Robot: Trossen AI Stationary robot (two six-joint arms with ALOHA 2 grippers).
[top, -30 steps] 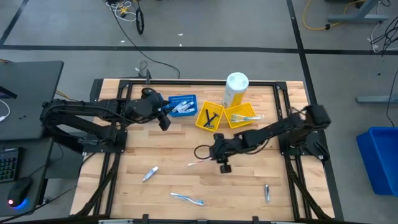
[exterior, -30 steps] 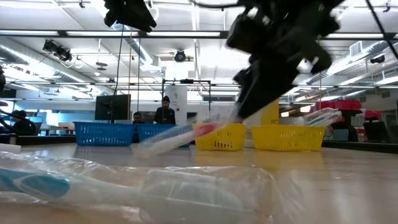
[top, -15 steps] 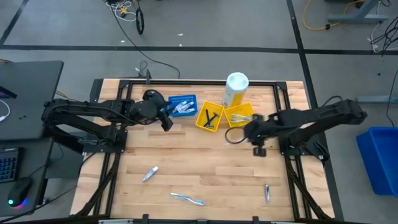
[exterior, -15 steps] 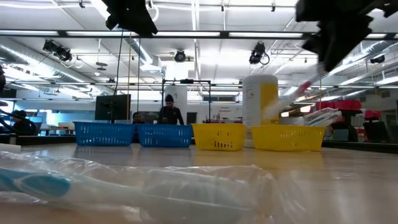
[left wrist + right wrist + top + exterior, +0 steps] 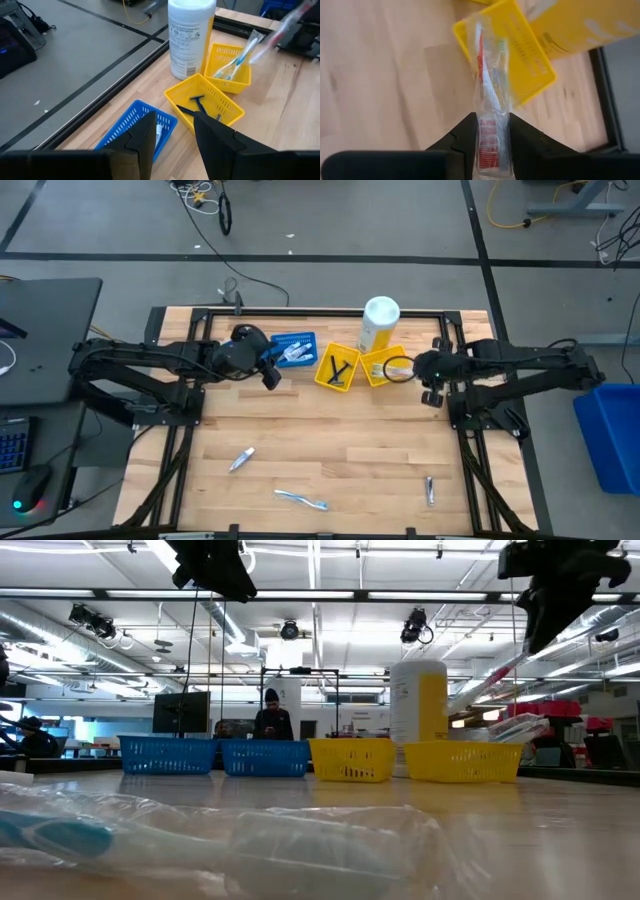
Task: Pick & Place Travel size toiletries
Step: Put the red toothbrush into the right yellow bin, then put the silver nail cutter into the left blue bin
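Beside the yellow tray [image 5: 385, 368], a light, crinkly, slippery wrapped toothbrush [image 5: 489, 112] is gripped at one end by the right pincer [image 5: 489, 145], while the left pincer [image 5: 172, 131] is held open.

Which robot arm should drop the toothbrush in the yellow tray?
The right one. Its hand is shut on the wrapped toothbrush and hangs right beside the yellow tray that holds other toothbrushes. The left hand is open and holds nothing, over by the blue tray.
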